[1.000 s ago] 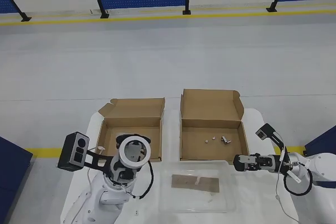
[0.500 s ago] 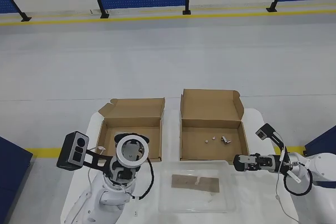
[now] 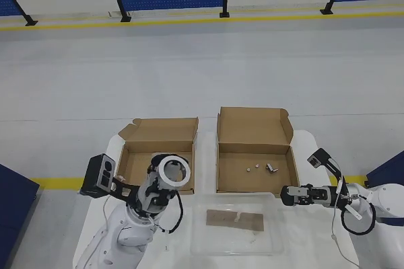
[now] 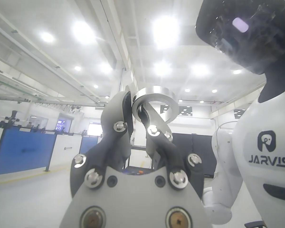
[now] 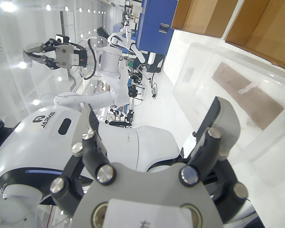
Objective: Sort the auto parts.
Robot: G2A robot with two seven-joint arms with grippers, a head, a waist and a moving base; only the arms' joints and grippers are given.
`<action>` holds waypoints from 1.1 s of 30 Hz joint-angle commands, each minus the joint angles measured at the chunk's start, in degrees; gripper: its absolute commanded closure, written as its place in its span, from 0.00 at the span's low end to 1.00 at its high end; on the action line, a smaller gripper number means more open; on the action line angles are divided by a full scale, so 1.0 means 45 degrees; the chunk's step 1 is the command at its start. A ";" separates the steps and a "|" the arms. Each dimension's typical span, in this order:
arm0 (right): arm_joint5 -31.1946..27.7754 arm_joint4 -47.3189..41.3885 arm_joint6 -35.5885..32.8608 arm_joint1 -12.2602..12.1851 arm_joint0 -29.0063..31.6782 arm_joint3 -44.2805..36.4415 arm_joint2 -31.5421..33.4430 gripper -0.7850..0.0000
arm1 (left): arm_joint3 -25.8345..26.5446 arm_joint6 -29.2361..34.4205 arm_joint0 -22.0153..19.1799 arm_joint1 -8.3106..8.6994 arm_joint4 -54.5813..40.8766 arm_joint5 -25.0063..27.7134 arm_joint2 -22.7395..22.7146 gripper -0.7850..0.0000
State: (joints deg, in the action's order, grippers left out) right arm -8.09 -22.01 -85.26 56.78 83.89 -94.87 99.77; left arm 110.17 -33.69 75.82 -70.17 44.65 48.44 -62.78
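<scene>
Left wrist view: L gripper [image 4: 135, 106] pinches steel ring [image 4: 154, 90] by its wall. Ring looks stiff, slick, prob heavy, so needs firm squeeze. R gripper [image 5: 152, 107] wide open, empty.

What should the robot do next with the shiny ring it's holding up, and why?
Probably lower the left pincer toward the left box. It is shut on the metal ring, held up over that box, while the small parts lie in the right box.
</scene>
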 commanded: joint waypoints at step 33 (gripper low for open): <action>0.0000 0.0000 0.0000 0.0000 0.0000 0.0000 0.0000 0.00 | -0.1326 0.8469 0.1192 0.0471 -0.1444 -0.4100 -0.2078 1.00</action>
State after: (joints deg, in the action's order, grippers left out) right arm -8.09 -22.01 -85.26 56.78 83.89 -94.87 99.77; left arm 104.00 3.08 80.86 -68.08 39.16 32.74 -71.58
